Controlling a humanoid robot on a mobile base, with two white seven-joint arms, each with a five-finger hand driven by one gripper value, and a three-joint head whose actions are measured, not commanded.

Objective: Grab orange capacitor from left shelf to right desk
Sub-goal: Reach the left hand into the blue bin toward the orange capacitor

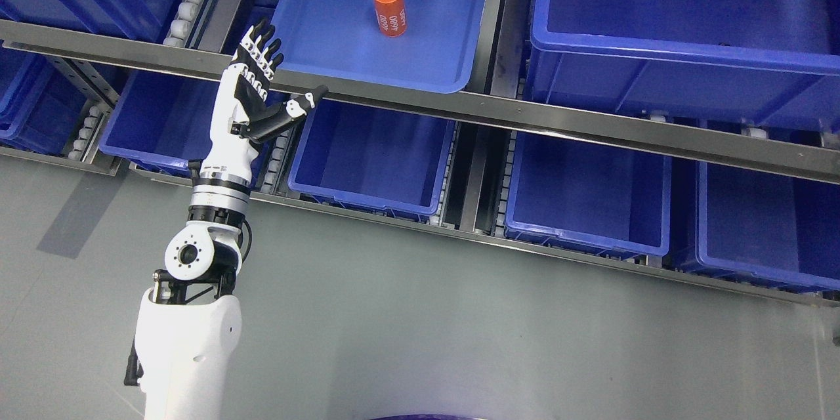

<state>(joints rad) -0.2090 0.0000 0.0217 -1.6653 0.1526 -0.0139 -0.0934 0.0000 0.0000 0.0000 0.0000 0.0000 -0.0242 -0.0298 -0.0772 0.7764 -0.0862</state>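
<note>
Approach step: your left hand is spread wide, empty, beside the shallow blue plastic tray; next, reach the orange cylindrical capacitor.

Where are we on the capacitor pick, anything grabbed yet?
Nothing is grabbed yet. The orange capacitor stands in the shallow blue tray on the upper shelf, untouched. In hand: the left hand is raised near the tray's front-left corner, fingers spread, thumb out, holding nothing. Left: reach in, grasp it, carry it to the desk, which is out of view.

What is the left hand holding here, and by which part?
Nothing. The left hand is open, fingers spread, beside the shallow tray; the orange capacitor stands untouched inside.
</note>
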